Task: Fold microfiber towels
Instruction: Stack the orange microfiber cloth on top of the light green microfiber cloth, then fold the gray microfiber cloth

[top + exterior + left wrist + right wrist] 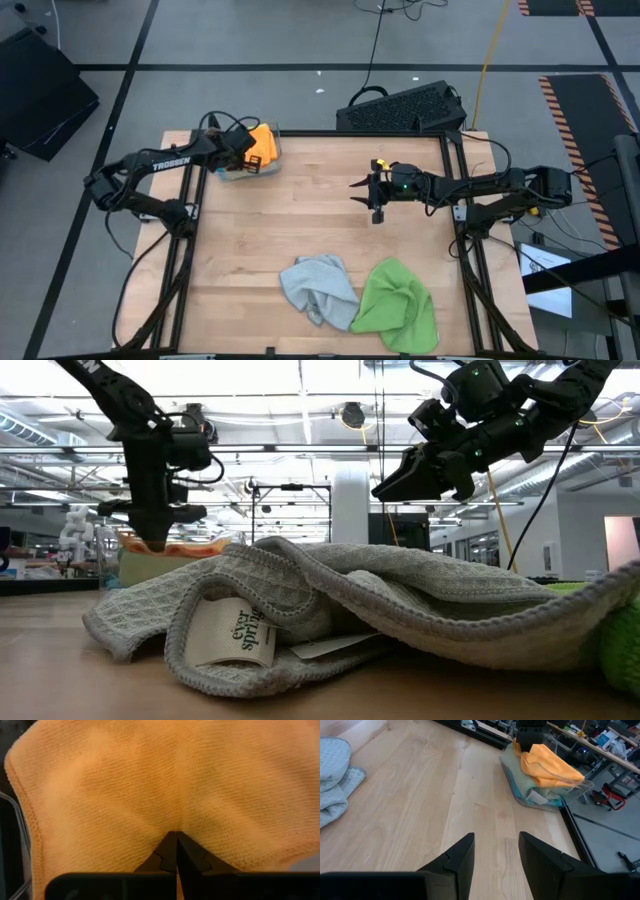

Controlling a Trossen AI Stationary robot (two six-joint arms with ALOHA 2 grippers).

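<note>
A stack of folded towels lies at the table's far left, with an orange towel (262,146) on top and sage green and blue ones (530,787) under it. My left gripper (176,838) is shut, and its tips stand on the orange towel. My right gripper (360,186) is open and empty, above the bare table's middle right. It also shows in the right wrist view (495,840). A crumpled light grey towel (318,288) and a crumpled bright green towel (398,306) lie side by side near the front edge. My left gripper meets the orange towel's top face (175,820) with its shut fingertips, coming from above and pointing down. A shallow crease runs away from the tips. Whether a fold is caught between them, I cannot tell. The towel lies bunched on the stack.
A clear plastic tray (572,785) holds the stack at the table's far left corner. A black keyboard-like box (400,108) sits just beyond the far edge. Black frame rails (455,200) run along the table's sides. Bare wood (300,215) lies between the stack and the crumpled towels.
</note>
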